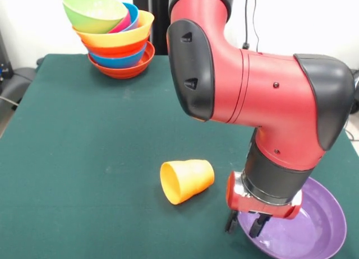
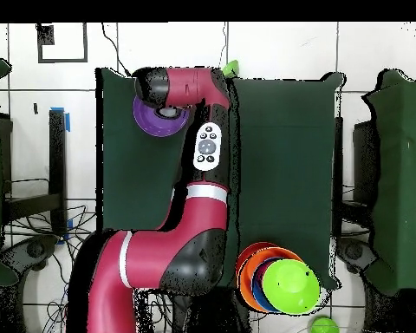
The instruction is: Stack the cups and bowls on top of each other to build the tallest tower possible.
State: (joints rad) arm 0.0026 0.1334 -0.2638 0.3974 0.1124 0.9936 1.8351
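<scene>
The tower (image 1: pixel 120 43) stands at the table's far left corner: a red-orange bowl at its base, then blue, red-orange and a wide orange bowl, with blue, magenta and a tilted green bowl (image 1: pixel 92 10) on top. The overhead view shows the tower (image 2: pixel 250 277) with that green bowl (image 2: pixel 290 287) uppermost. The orange cup (image 1: pixel 187 180) lies on its side mid-table, mouth towards the camera. A large purple bowl (image 1: pixel 311 228) sits at the near right. My gripper (image 1: pixel 244 224) is open, low over that bowl's left rim, one finger outside and one inside. Overhead, the arm covers part of the purple bowl (image 2: pixel 147 120).
The cup lies just left of my gripper in the front view, a short gap away. My arm's big elbow fills the right half of the front view. Overhead, a small green object (image 2: pixel 324 326) lies off the table beside the tower and another green bit (image 2: pixel 231 67) shows at the table's top edge.
</scene>
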